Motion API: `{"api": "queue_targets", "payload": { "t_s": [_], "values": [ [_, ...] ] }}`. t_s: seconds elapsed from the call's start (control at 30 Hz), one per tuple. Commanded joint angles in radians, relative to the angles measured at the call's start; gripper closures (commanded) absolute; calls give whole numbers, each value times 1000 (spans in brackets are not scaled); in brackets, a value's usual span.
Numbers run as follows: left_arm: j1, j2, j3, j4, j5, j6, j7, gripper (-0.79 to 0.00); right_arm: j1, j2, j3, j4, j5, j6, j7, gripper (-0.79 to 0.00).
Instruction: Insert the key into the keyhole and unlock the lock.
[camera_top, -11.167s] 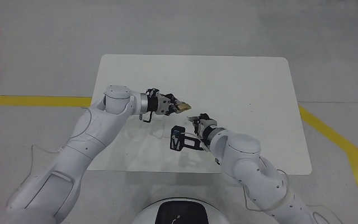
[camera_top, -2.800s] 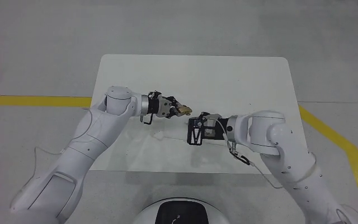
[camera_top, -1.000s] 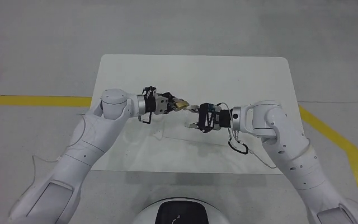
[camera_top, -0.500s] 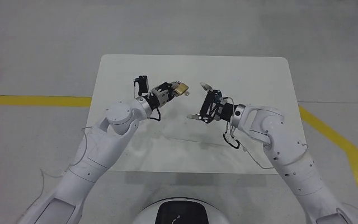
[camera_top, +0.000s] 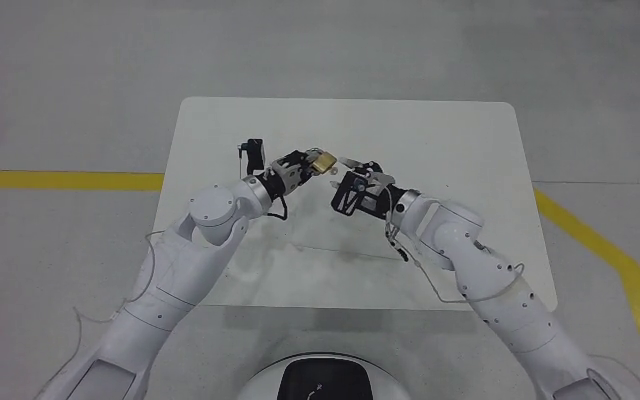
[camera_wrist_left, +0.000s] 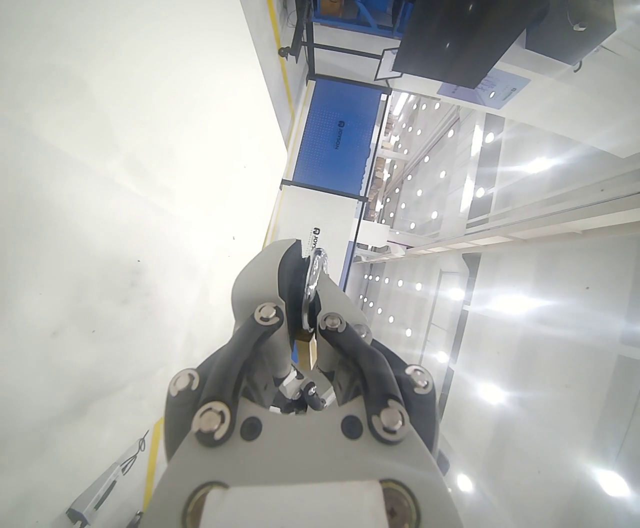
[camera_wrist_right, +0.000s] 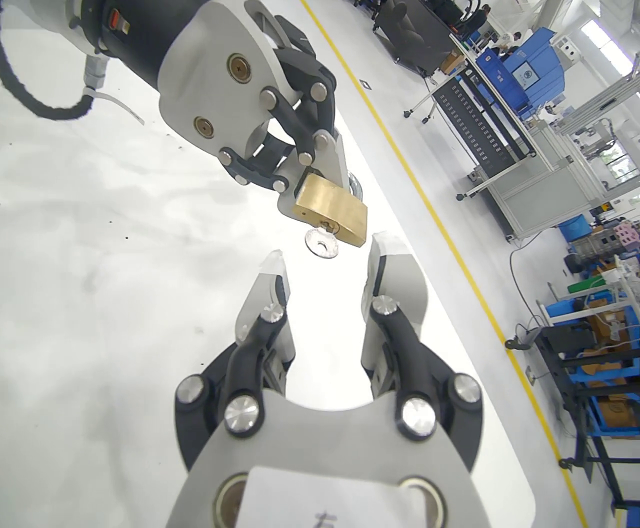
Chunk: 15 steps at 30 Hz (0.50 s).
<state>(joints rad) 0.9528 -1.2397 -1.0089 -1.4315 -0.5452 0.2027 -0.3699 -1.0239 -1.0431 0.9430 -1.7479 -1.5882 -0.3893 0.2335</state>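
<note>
My left gripper is shut on a brass padlock, held above the table's far middle. The left wrist view has its fingers clamped on the silver shackle, with the brass body nearer the palm. From the right wrist, the padlock hangs from the left gripper, and a silver key sticks out of its keyhole. My right gripper stands open, its fingertips on either side of the key's round head without touching it. From above, the right gripper sits just right of the lock.
The white table lies bare beneath both arms, its far edge close behind the lock. Yellow floor tape runs past both sides. Workbenches and racks stand far off in the room.
Over the last second both grippers rose and shifted toward the table's far side. In the last half second the right gripper drew closer to the padlock; the left arm stayed put.
</note>
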Motion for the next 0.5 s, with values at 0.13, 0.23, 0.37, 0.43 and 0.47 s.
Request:
{"api": "queue_targets", "payload": {
  "t_s": [0.13, 0.23, 0.37, 0.43, 0.47],
  "values": [
    [9, -3, -6, -10, 21, 7, 8, 0, -20, -7, -14, -28, -83, 49, -4, -323],
    [12, -4, -9, -13, 27, 13, 11, 0, -33, -9, -17, -39, -113, 62, -3, -292],
    [14, -6, -13, -15, 32, 20, 8, 0, -42, -12, -20, -44, -151, 62, 0, -262],
    [15, -7, -16, -16, 35, 21, 7, 0, -44, -14, -21, -44, -162, 61, 3, -262],
    [16, -8, -17, -16, 37, 21, 6, 0, -44, -15, -22, -44, -167, 58, 4, -243]
  ]
}}
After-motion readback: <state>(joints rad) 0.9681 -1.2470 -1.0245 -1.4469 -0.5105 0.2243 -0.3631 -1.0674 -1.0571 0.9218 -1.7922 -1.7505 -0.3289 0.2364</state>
